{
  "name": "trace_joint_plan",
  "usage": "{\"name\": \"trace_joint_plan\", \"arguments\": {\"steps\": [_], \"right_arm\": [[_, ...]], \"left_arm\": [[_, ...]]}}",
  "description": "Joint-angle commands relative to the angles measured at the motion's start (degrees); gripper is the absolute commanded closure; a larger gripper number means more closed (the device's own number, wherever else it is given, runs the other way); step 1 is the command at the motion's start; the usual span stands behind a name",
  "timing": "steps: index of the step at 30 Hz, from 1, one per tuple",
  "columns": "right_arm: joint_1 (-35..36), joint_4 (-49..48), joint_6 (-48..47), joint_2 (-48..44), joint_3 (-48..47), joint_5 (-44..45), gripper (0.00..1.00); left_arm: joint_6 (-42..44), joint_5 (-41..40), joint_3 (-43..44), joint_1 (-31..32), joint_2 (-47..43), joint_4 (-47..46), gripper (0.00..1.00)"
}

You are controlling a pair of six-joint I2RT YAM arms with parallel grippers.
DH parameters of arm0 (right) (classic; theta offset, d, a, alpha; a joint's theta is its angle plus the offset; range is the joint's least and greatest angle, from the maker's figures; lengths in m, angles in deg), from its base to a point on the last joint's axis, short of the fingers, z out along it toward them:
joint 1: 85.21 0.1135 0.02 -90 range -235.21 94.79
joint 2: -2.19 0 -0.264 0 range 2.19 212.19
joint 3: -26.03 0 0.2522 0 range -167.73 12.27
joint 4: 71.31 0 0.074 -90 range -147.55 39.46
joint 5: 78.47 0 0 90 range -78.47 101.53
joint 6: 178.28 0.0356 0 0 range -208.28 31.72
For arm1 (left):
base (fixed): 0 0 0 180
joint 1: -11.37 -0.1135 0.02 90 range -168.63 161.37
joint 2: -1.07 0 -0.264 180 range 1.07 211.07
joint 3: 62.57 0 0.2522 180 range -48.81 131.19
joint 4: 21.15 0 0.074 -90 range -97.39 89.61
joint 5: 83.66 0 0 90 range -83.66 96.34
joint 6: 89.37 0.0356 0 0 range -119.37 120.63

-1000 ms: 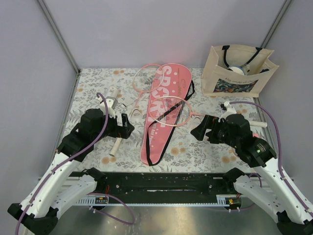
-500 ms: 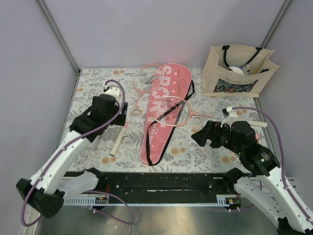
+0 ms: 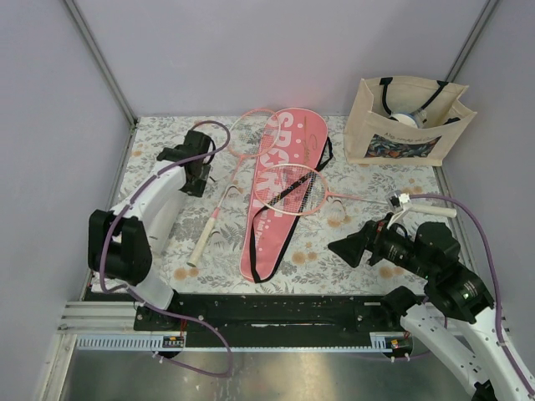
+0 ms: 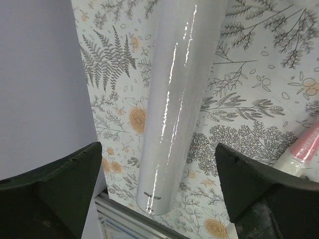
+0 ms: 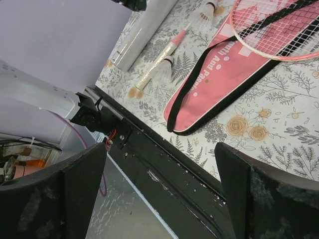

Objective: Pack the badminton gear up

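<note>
While the badminton gear all lies loose on the floral tablecloth (image 3: 326, 259), packing looks barely begun, and the step in hand appears to be picking up the white tube (image 4: 174, 99). This glossy cylinder lies along the left side of the table, just left of the white handle of one pink-framed racket (image 3: 199, 244), with a shuttlecock (image 5: 164, 62) close by. Stretched out to the far left, the left gripper (image 4: 158, 148) hangs above the tube with its jaws wide apart and nothing in them; the tube shows squarely in the gap, but the fingers are not yet low enough to close on it. Over the near right of the table, the right gripper (image 5: 160, 147) is likewise spread wide and empty, well apart from any gear. In the middle lies the pink racket cover (image 3: 288, 134), and the second racket (image 3: 292, 190) rests across it, handle pointing right. At the far right stands a beige tote bag (image 3: 401, 125). Next, the left arm probably needs to sink until its fingers straddle the tube, then close firmly, since a smooth round surface could roll or slip free.
</note>
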Motion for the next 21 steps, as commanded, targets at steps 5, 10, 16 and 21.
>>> {"name": "trace_joint_plan", "arguments": {"steps": [5,10,16,21], "right_arm": [[-0.17,-0.43,0.09,-1.23,0.54,-3.23,0.01],[-0.17,0.45,-0.96,-2.28,-0.86,-3.06,0.00],[-0.17,2.38,-2.54,-2.55,-3.33,-1.39,0.01],[-0.17,1.86,-1.32,-1.93,-2.71,-1.12,0.00]], "left_arm": [[3.62,2.24,1.68,-3.70,10.02,-1.53,0.02],[2.31,8.57,2.12,-7.12,13.80,-2.15,0.03],[0.81,11.92,3.79,-11.00,19.07,-2.50,0.06],[0.02,13.32,4.05,-11.00,20.57,-2.59,0.15]]}}
